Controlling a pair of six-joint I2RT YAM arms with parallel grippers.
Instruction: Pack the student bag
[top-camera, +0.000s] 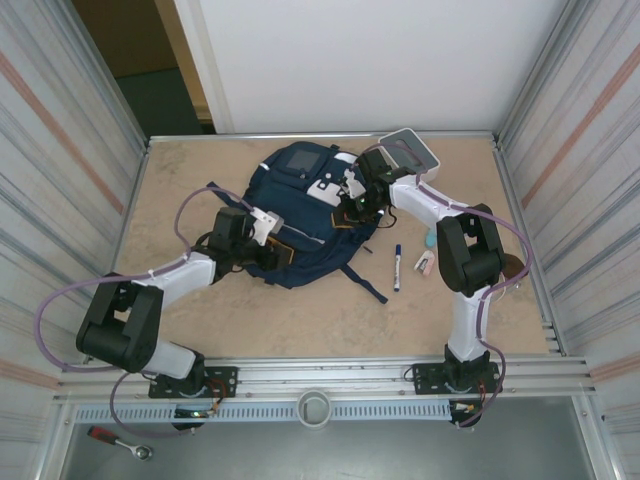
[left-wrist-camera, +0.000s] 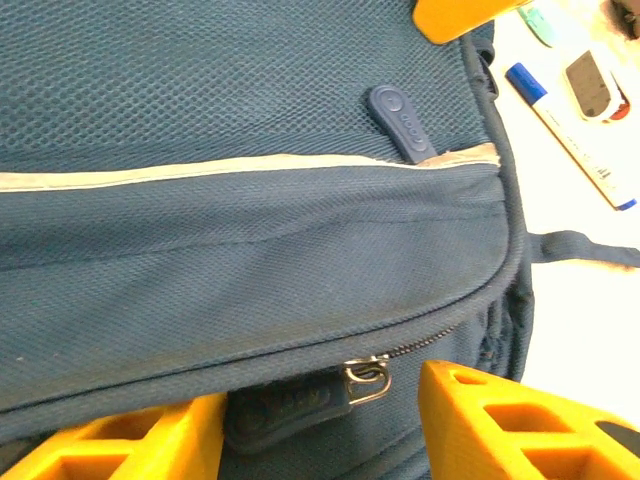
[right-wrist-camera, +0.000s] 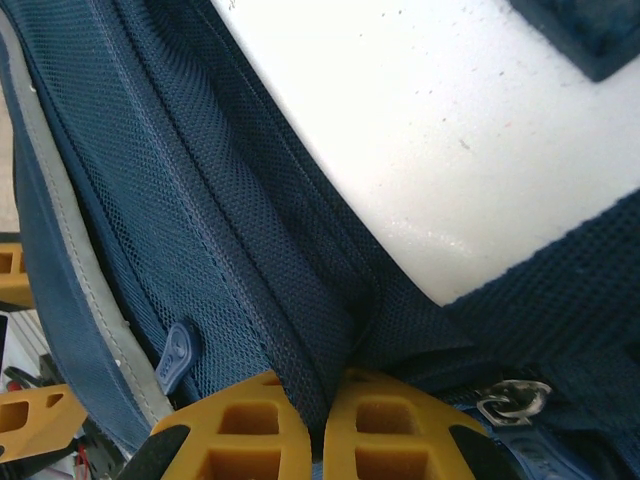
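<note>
Your right gripper (right-wrist-camera: 322, 425) has its jaws pinching a fold of the student bag (top-camera: 300, 225). Your left gripper (left-wrist-camera: 322, 395) has jaws spread astride the zipper pull (left-wrist-camera: 288, 408). Open worktop (top-camera: 320, 315) borders the bag's near edge.

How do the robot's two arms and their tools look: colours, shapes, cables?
The left arm and right arm have white links and black joint housings, with a lilac cable looping along each. The left tool and right tool carry orange-yellow fingers with square cut-outs.
</note>
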